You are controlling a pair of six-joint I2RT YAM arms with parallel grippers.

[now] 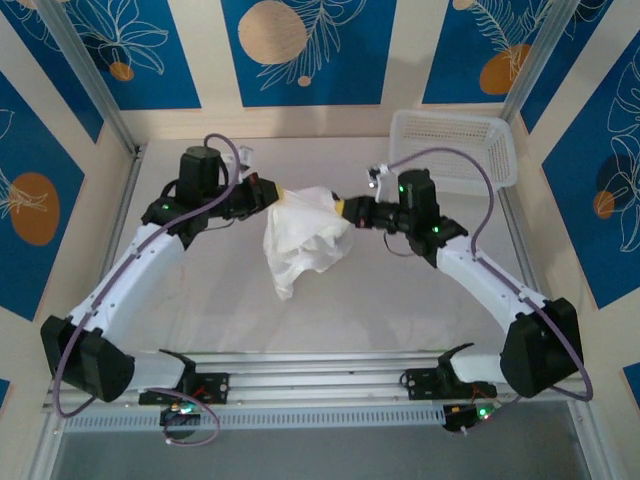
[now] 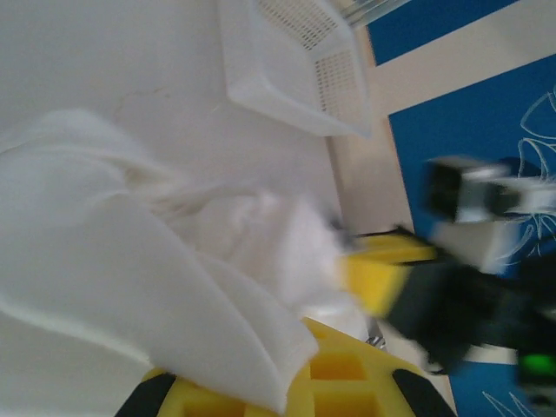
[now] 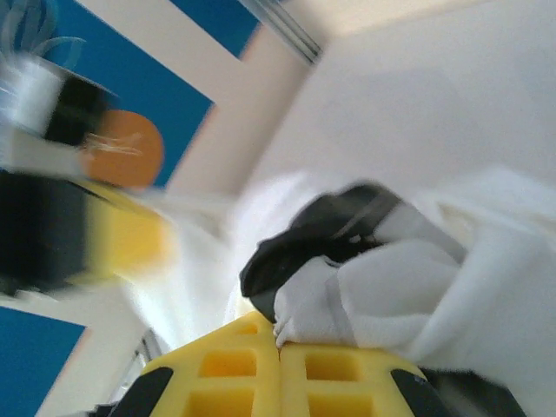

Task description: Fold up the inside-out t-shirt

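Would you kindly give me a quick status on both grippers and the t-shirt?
Left gripper shut on t-shirt, right gripper shut on its other side. T-shirt bunched, hanging between them. Mesh basket far right, not in the way.

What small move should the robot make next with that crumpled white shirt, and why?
Probably ease the left end effector and right end effector apart: both are shut on the t-shirt, which hangs bunched between them, so spreading should open it out.

Crumpled white t-shirt (image 1: pixel 305 238), hanging bunched
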